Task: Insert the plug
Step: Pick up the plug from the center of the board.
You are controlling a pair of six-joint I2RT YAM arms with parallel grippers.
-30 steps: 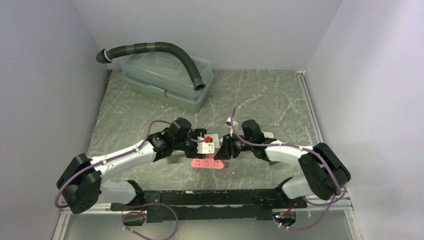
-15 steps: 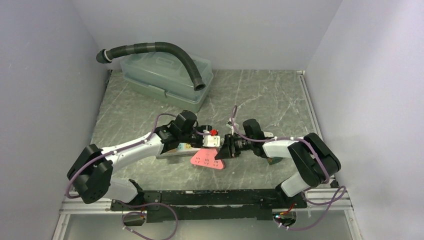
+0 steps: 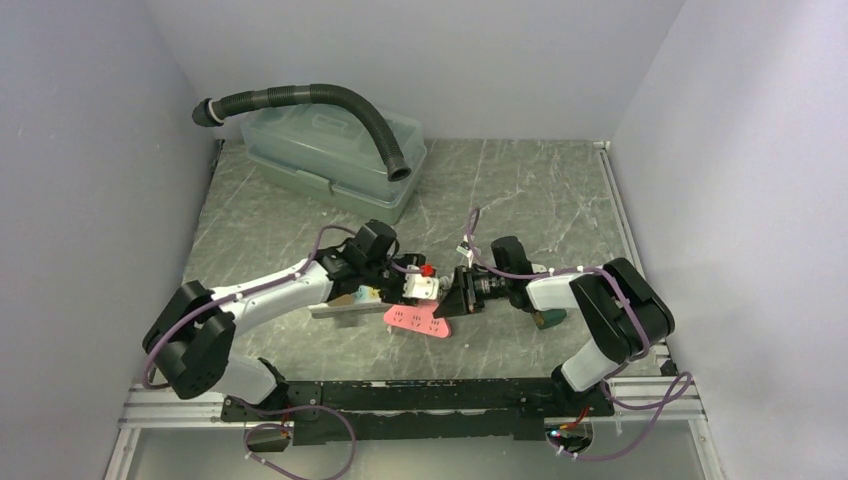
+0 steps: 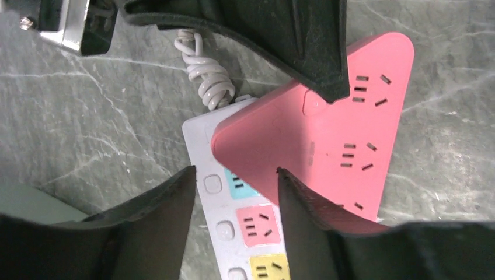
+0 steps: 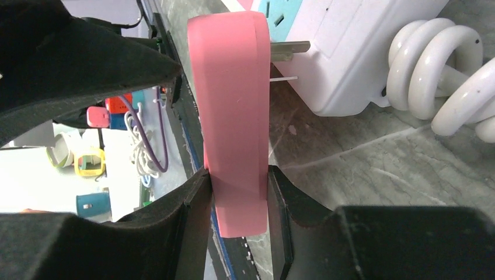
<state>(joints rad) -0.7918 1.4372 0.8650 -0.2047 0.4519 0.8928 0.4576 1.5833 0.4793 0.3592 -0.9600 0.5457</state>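
The plug is a pink triangular adapter (image 3: 418, 320) (image 4: 344, 134) (image 5: 233, 116), held over a white power strip (image 3: 421, 289) (image 4: 230, 233) with coloured sockets. My right gripper (image 3: 448, 300) (image 5: 238, 172) is shut on the adapter's lower edge. A metal prong (image 5: 289, 49) still shows in the gap between the adapter and the strip's blue socket. My left gripper (image 3: 395, 290) (image 4: 233, 172) straddles the strip from above, its fingers clear of both long sides. The strip's coiled white cord (image 4: 207, 76) (image 5: 438, 76) lies at its end.
A grey-green lidded box (image 3: 335, 150) sits at the back left with a black corrugated hose (image 3: 330, 97) arching over it. A small dark object (image 3: 548, 318) lies under the right forearm. A black rail (image 3: 420, 400) runs along the near edge.
The left arm swung right and forward, and its jaws narrowed above the power strip. The right arm stretched lower toward the strip, keeping its grip on the pink adapter.
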